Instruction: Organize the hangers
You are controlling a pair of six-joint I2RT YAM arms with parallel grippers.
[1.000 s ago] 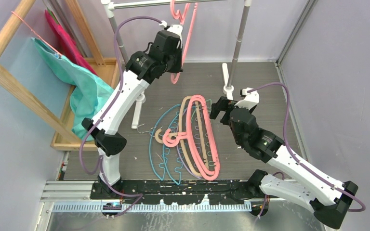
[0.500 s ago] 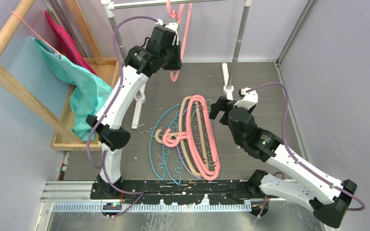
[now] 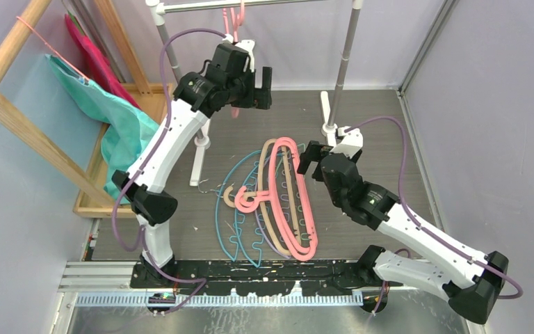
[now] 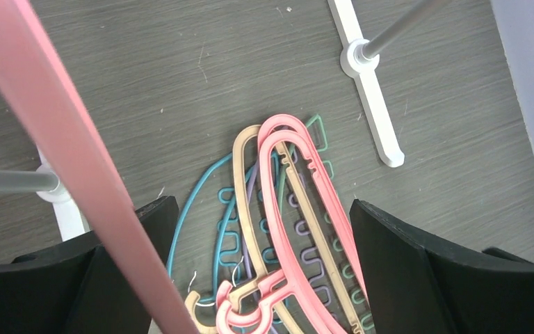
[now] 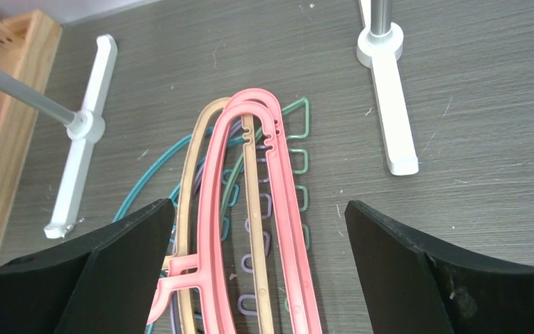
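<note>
Pink and beige hangers [image 3: 288, 202] overlap thin blue, teal, purple ones; both arms' fingers spread, empty.

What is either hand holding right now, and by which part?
Nothing. The left hand is open, with the hanging pink hanger passing in front of it unclamped. The right hand is open above the hangers on the table.

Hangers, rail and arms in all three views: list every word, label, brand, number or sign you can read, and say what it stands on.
None can be read: no text shows on the hangers, the garment rail, the wooden rack or either arm.
</note>
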